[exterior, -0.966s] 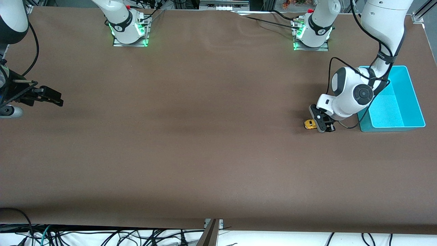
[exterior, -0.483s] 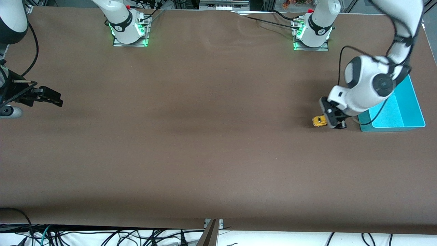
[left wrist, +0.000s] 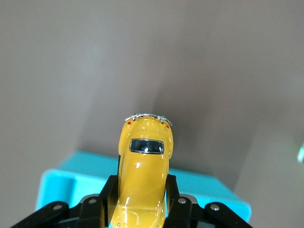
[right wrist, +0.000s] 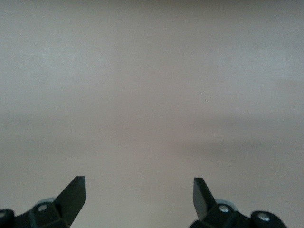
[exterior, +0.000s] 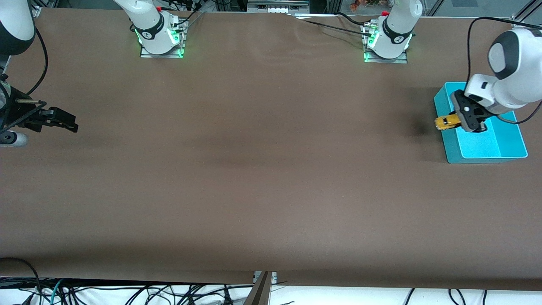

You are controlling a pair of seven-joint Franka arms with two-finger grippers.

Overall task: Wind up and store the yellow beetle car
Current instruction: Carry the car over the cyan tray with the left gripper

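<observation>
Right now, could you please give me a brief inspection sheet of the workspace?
Surface: brown table.
Job's things: yellow beetle car in the air over the rim of the teal bin, not yet inside.
Clutter: nothing seen.
Grippers: left gripper shut on the car; right gripper open, waiting at the right arm's end of the table.
Cables: bundles below the table's near edge.
Surroundings: arm bases lit green.

A robotics lab: two bolted-down arm bases (exterior: 160, 31) glow green on a brown-covered desk (exterior: 254, 169), loose cables (exterior: 127, 292) trailing below its edge.
</observation>
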